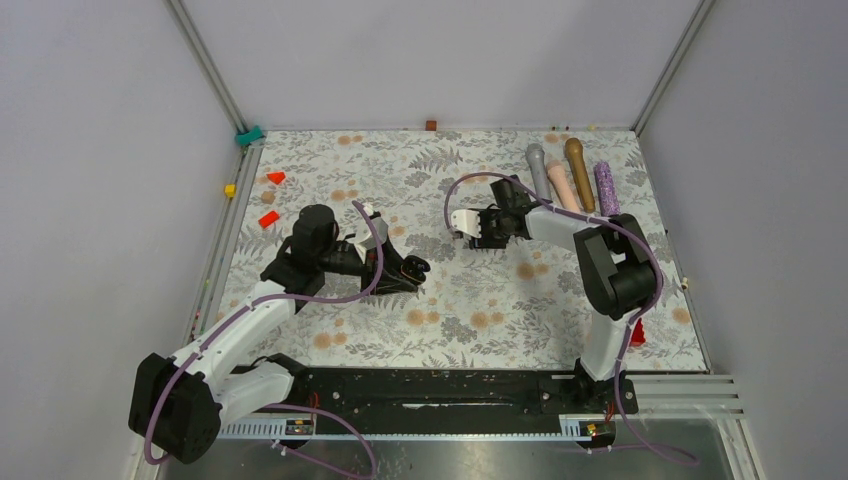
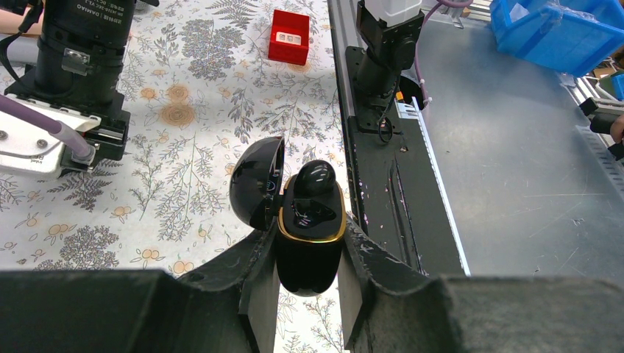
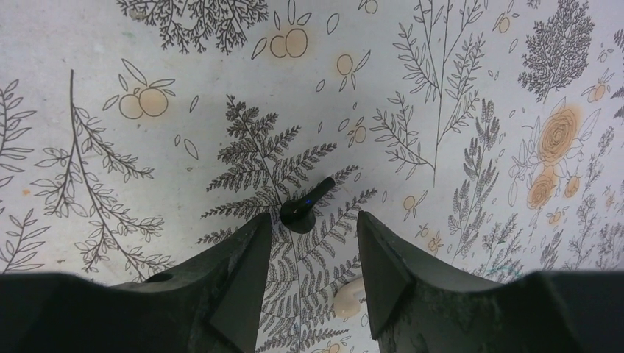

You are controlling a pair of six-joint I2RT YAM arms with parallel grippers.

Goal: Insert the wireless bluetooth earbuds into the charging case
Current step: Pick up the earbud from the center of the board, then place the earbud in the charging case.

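The small black stemmed earbud (image 3: 305, 206) lay on the floral cloth (image 3: 456, 66) just ahead of the right gripper (image 3: 313, 224), its jaws part-open and empty, stem slanting up-right, while the left gripper (image 2: 309, 246) clamped the glossy black open charging case (image 2: 309, 268).

The white-and-black left arm (image 1: 235, 335) is stretched forward and to the right from its base, with the elbow kept low and the wrist turned inward. The left gripper (image 2: 309, 239) is closed, its dark fingers (image 2: 254, 294) pressed against both flanks of a glossy black rounded charging case with a gold rim (image 2: 307, 276). The right arm (image 1: 610, 270) is raised from its base and folded back to the left, the wrist tipped downward. The right gripper (image 3: 313, 228) is pointed at the tabletop (image 3: 471, 88), and its jaws are set apart.
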